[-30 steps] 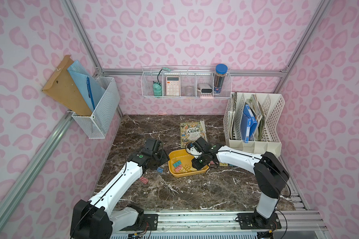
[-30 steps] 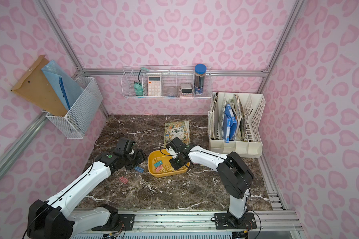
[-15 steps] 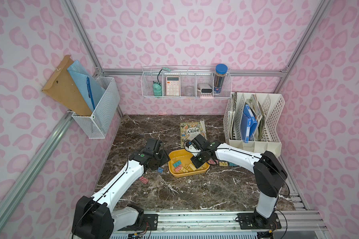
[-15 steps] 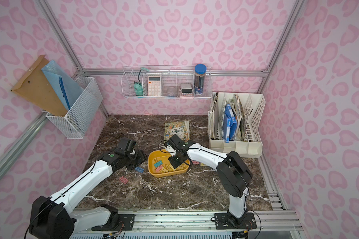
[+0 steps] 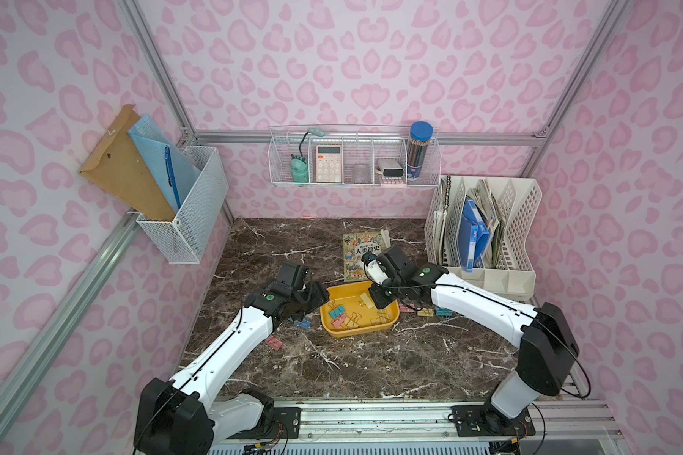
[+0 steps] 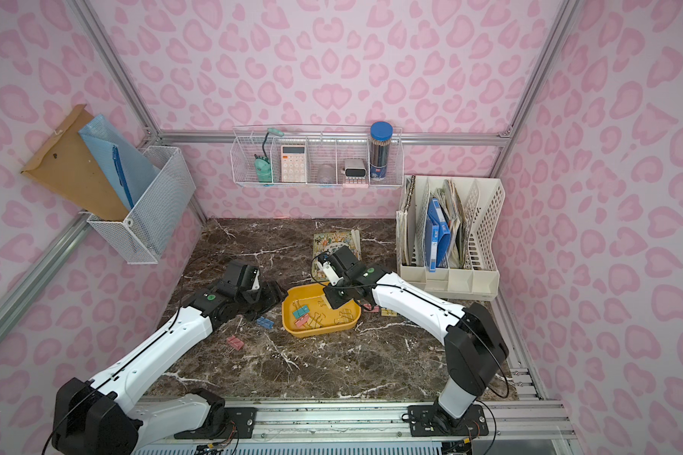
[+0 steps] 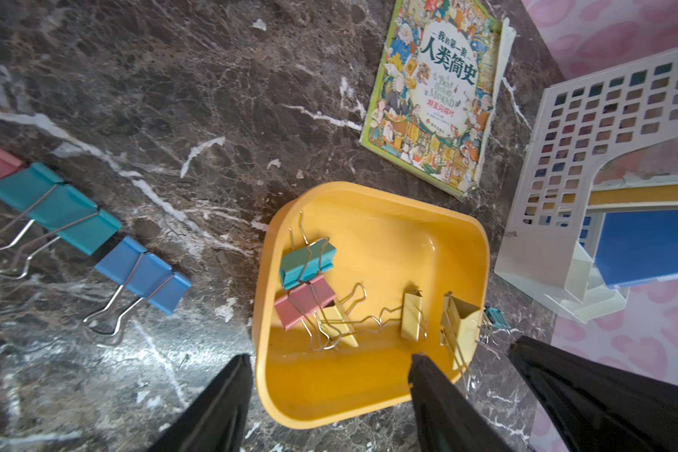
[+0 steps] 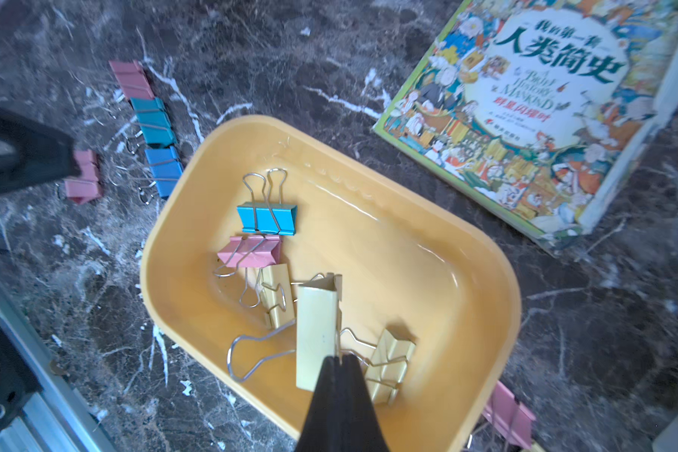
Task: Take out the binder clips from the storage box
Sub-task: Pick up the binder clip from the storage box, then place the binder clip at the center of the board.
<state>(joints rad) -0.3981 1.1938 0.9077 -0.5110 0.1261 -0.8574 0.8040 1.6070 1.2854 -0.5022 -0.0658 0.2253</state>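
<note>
The yellow storage box (image 5: 387, 324) (image 6: 288, 315) sits mid-table. My right gripper (image 8: 337, 358) (image 5: 376, 301) is shut on the wire handle of a yellow binder clip (image 8: 316, 332) (image 5: 366, 301) inside the box. A teal clip (image 7: 306, 260), a pink clip (image 7: 302, 299) and two more yellow clips (image 8: 276, 297) (image 8: 390, 364) lie on the box floor. My left gripper (image 7: 329, 356) (image 5: 319, 296) is open at the box's left end, one finger (image 7: 228, 391) outside the wall and the other over the inside. Teal (image 7: 55, 207), blue (image 7: 143, 274) (image 5: 302, 324) and pink (image 5: 273, 342) clips lie on the table left of the box.
More clips (image 5: 426, 312) lie on the marble right of the box, under my right arm. A picture book (image 5: 365, 252) lies behind the box. A white file organizer (image 5: 521, 220) stands at the back right. Wire baskets (image 5: 353, 159) (image 5: 190, 205) hang on the walls.
My right gripper has closed on the yellow clip's handle in the box. My left gripper has edged up to the box's left end and widened slightly.
</note>
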